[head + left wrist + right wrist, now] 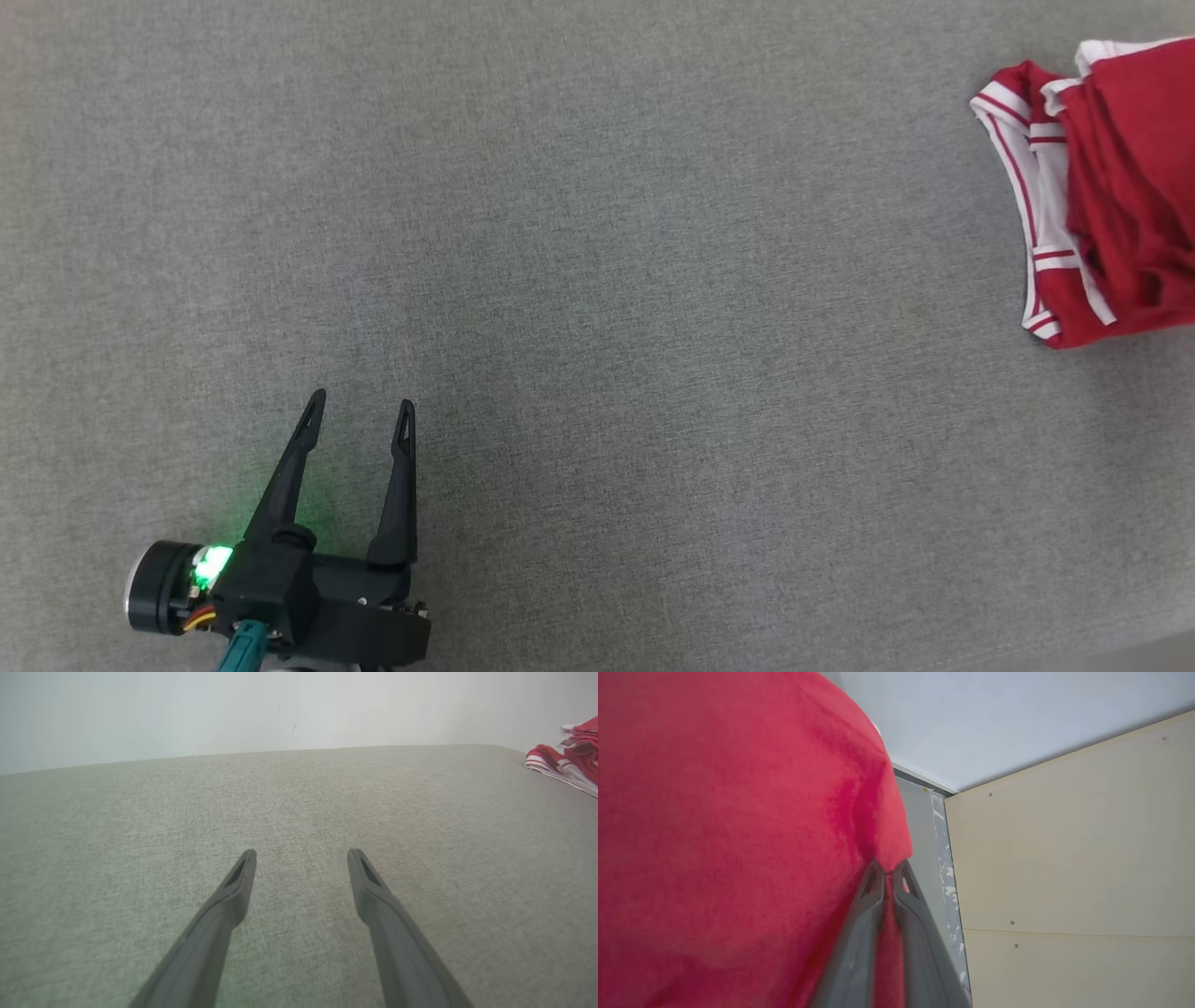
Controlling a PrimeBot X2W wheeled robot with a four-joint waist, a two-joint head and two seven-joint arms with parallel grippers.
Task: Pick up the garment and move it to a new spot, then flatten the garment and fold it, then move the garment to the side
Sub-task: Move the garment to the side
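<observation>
The garment is red with white and red striped trim. It lies bunched at the far right edge of the grey surface in the head view, and its trim peeks in at the right of the left wrist view. In the right wrist view red cloth hangs close before the camera, and my right gripper is shut on a fold of it. My left gripper rests open at the lower left of the head view, far from the garment, its fingers spread over bare cloth surface.
The grey fabric surface runs wide between my left gripper and the garment. A pale wall stands behind its far edge. The right wrist view looks up at a light wooden panel and a white wall.
</observation>
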